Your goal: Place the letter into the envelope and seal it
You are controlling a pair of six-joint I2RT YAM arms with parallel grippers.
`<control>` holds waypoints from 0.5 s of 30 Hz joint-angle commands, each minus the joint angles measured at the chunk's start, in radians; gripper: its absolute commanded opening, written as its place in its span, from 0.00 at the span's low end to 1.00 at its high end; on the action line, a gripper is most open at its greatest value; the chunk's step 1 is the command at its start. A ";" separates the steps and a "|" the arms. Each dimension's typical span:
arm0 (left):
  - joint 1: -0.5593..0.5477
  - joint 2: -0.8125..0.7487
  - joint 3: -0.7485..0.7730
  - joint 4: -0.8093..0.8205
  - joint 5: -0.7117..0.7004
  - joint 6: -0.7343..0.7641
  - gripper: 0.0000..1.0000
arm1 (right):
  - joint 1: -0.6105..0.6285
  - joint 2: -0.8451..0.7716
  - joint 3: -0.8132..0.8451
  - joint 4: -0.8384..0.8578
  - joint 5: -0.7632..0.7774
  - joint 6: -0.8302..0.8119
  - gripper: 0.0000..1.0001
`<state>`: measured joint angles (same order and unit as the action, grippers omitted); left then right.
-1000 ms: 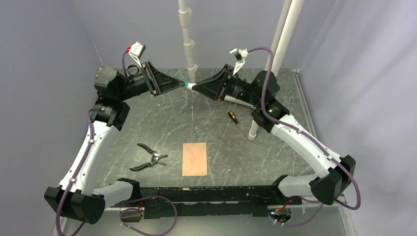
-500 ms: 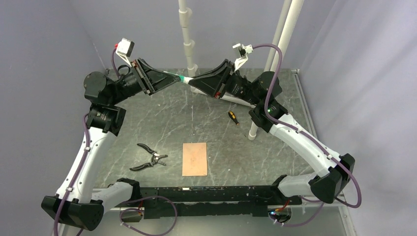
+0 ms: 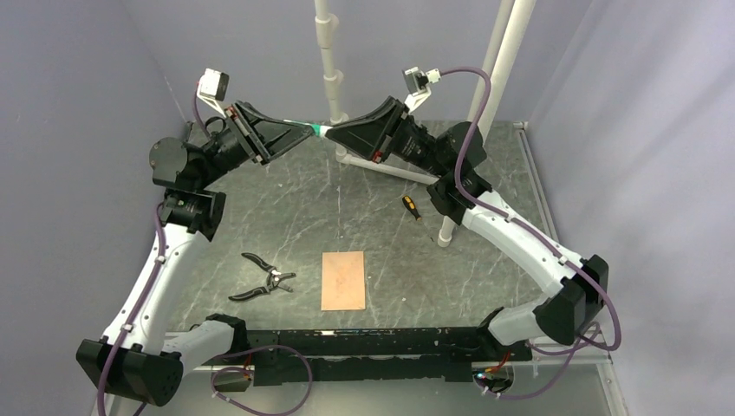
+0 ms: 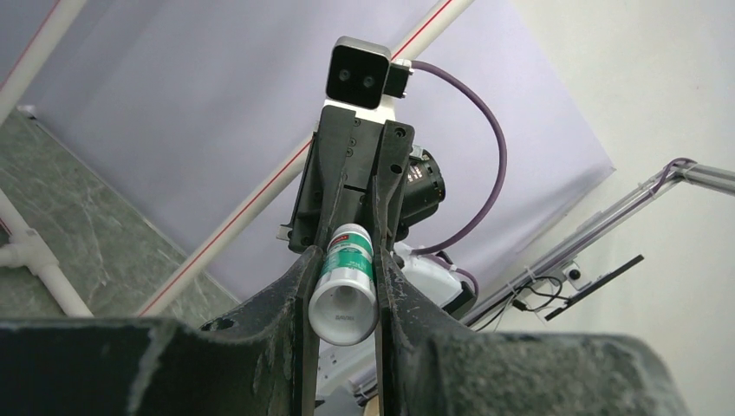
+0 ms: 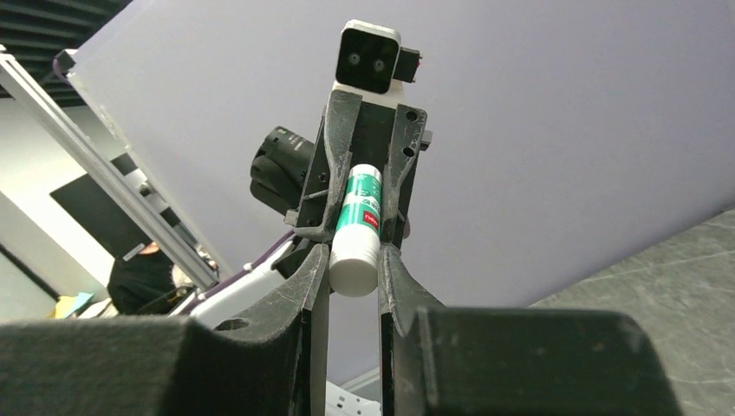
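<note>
A green-and-white glue stick (image 3: 322,130) hangs in the air over the back of the table, gripped from both ends. My left gripper (image 3: 308,131) is shut on its hollow white base end (image 4: 345,299). My right gripper (image 3: 334,133) is shut on its white cap end (image 5: 355,260). Each wrist view looks along the stick at the other gripper. A flat pinkish-tan paper rectangle (image 3: 343,280) lies near the front edge, far below both grippers. It shows no flap, and I cannot tell whether it is the letter or the closed envelope.
Black pliers (image 3: 263,279) lie left of the paper. A small screwdriver (image 3: 411,206) lies right of centre. White pipes stand at the back (image 3: 329,69) and right (image 3: 487,95), and another (image 3: 390,169) lies on the table beneath the right gripper. Grey walls enclose the table.
Both grippers have risen a little with the glue stick held between them, and it shifted slightly left. Both wrists tilted further up. The paper on the table has not moved.
</note>
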<state>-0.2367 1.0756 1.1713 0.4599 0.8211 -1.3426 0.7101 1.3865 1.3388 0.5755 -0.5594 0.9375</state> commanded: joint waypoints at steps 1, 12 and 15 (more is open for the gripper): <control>-0.034 0.005 0.038 -0.033 0.101 0.104 0.02 | 0.030 0.042 0.084 0.087 -0.099 0.099 0.00; -0.049 0.026 0.066 -0.174 0.212 0.330 0.03 | 0.048 0.123 0.199 0.123 -0.199 0.294 0.00; -0.061 0.027 0.052 -0.206 0.200 0.363 0.02 | 0.057 0.127 0.215 0.121 -0.195 0.302 0.00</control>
<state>-0.2352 1.0576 1.2613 0.3885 0.8448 -1.0710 0.6918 1.4937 1.4757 0.6529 -0.7162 1.1763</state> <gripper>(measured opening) 0.277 0.216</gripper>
